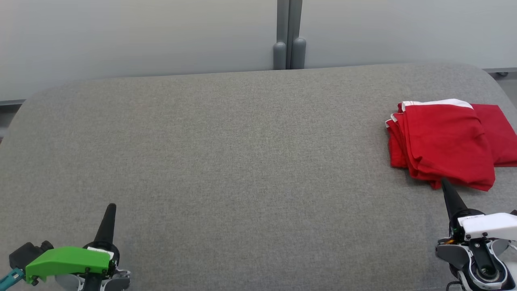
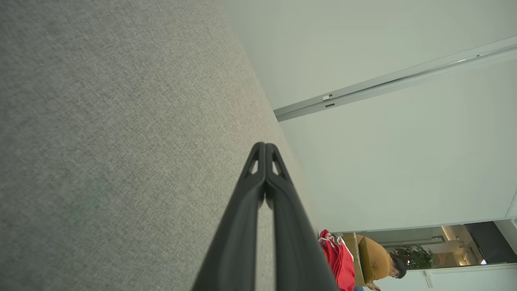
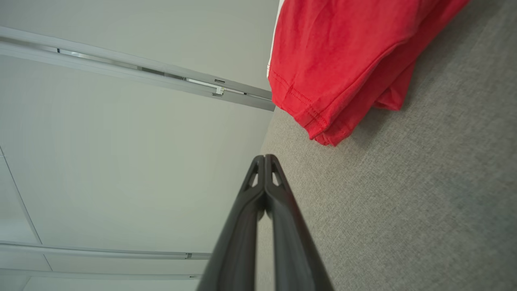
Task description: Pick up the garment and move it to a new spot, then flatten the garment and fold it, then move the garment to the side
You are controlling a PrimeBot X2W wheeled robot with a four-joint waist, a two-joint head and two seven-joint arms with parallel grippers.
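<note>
Near edge of grey surface point(image 1: 242, 161): left gripper point(image 1: 111, 207) and right gripper point(image 1: 444, 182), two in all, both clenched, empty.
Far right lies one red garment point(image 1: 444, 137), folded, its near corner just beside the right gripper's tip. Judged soft, light, limp; take hold at that hemmed corner, pinching all layers.

high head view, low wrist views, common garment point(image 1: 442, 141)

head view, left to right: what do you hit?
left gripper → grey post → garment
</note>
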